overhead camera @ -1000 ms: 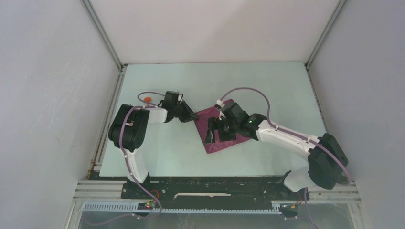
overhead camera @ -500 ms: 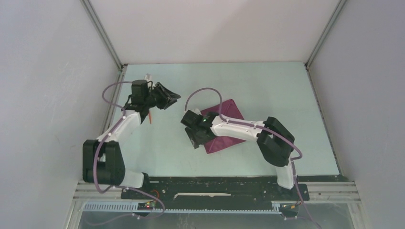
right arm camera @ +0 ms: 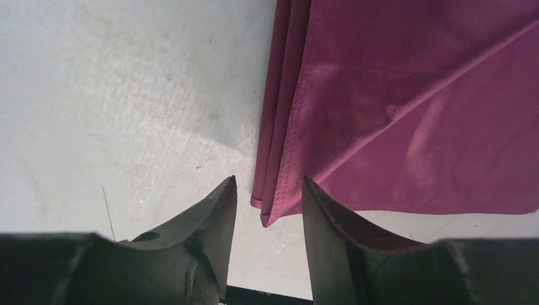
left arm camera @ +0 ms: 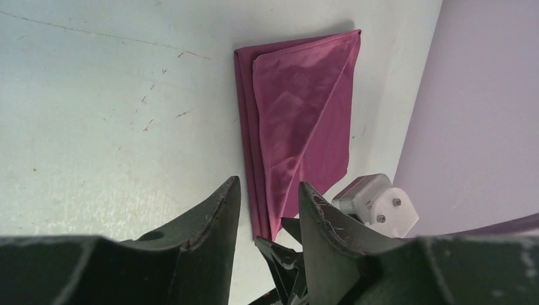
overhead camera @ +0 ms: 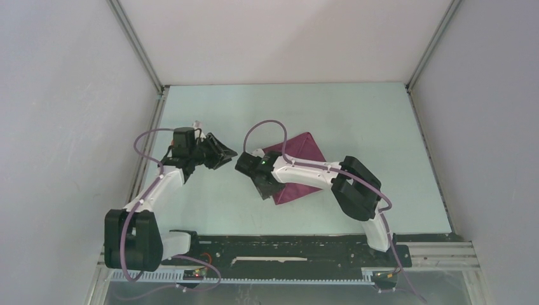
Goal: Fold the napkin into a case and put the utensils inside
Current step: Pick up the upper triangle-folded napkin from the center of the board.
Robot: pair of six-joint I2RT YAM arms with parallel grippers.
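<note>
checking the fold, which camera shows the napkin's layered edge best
The right wrist view: the napkin fills it close up, stacked edges clear ahead of the open right claw. The left wrist view shows most of its folded shape from farther; the top view has the right arm covering part.

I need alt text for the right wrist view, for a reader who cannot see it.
A folded maroon napkin lies on a pale table, filling the upper right of the view. Its layered corner points into the gap between the two dark fingers of the right hand, which stand apart at the bottom edge.
</note>
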